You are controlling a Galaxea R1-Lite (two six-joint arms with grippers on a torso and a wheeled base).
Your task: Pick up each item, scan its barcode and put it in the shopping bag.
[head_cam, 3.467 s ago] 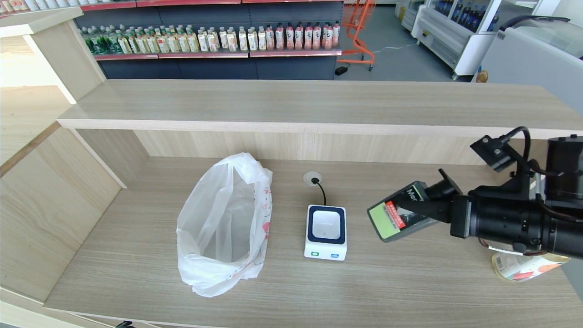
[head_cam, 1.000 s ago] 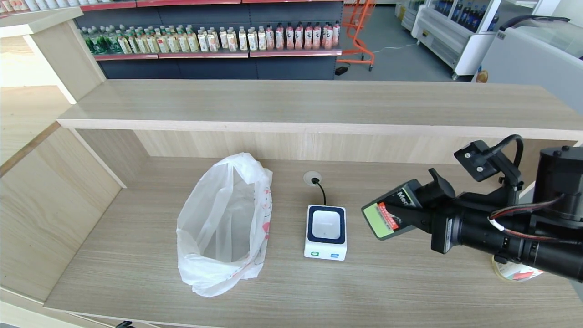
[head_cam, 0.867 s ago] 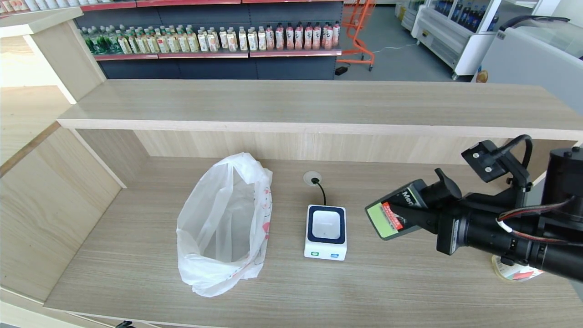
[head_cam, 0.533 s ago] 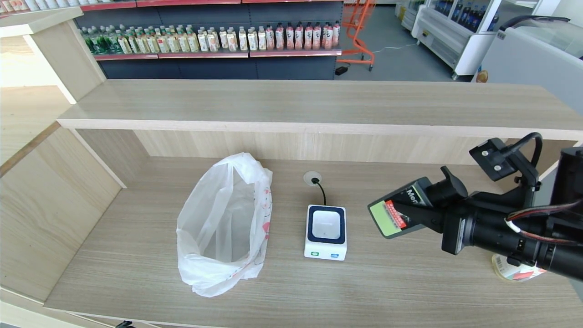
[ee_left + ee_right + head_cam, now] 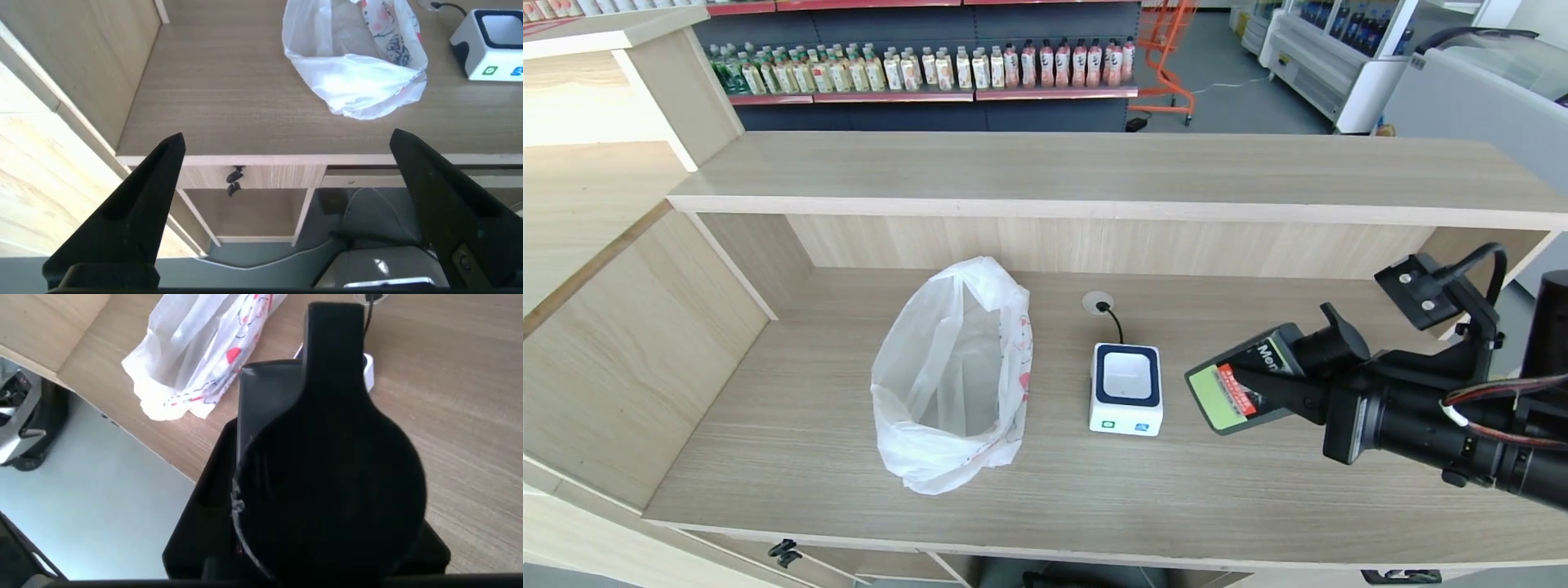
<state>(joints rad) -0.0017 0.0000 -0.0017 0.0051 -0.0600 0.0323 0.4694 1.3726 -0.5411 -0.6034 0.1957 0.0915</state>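
On the counter (image 5: 768,457), left of the scanner (image 5: 1126,398), you have the shopping bag (image 5: 952,384) slumped with its mouth gaping toward the robot; through that mouth you see its own pale plastic, with red print down the side nearest the scanner. The scanner sits near the bag but apart from it, window up, its cable (image 5: 1116,325) running back to a grommet (image 5: 1098,303). Your right arm comes in almost level from the right, and the right gripper (image 5: 1294,367) is clamped on a dark box (image 5: 1217,400), held off the counter just right of the scanner, tilted, its green-and-red end turned toward the scanner. From the right wrist you see mostly the gripper's black body covering the box, with the bag and a white corner of the scanner beyond. Only the left wrist gives you the left gripper (image 5: 288,143): fingers spread wide, hanging out past the counter's near edge, above a small black latch (image 5: 235,180) under the top.
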